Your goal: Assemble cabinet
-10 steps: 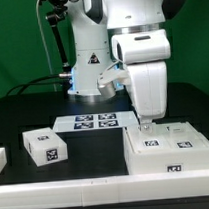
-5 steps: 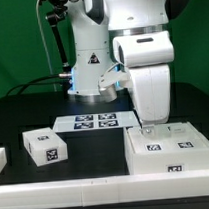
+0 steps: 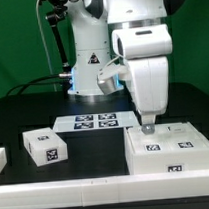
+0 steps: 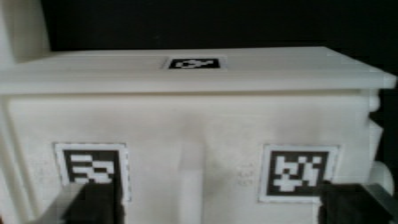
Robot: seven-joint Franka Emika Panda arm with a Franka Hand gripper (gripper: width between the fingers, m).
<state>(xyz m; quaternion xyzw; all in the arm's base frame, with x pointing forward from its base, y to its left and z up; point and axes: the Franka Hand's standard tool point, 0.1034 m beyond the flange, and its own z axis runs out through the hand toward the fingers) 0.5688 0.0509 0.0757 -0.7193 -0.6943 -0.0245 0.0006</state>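
- The robot arm (image 3: 139,50), white and thick, stands behind the cabinet and reaches down over it.
- The black table (image 3: 33,107) carries the cabinet and all other parts.
- The cabinet (image 3: 146,160) is the large white box that lies flat on the table, at the front edge, on the exterior view's right. Square black-and-white markers (image 3: 152,144) sit on its top face and one on its front side. In the wrist view the cabinet (image 4: 196,110) fills nearly the whole picture.
- The marker board (image 3: 93,120) lies flat behind the cabinet, toward the exterior view's left, apart from it.
- A small white block (image 3: 45,146) with markers stands well apart from the cabinet, on the exterior view's left.
- The gripper (image 3: 147,122) points straight down, just above the back left corner of the cabinet's top. In the wrist view its dark fingers (image 4: 93,205) are spread apart, close to the cabinet's surface; I cannot tell if they touch it.
- A small white piece (image 3: 0,157) is cut by the picture's edge, farthest from the cabinet.
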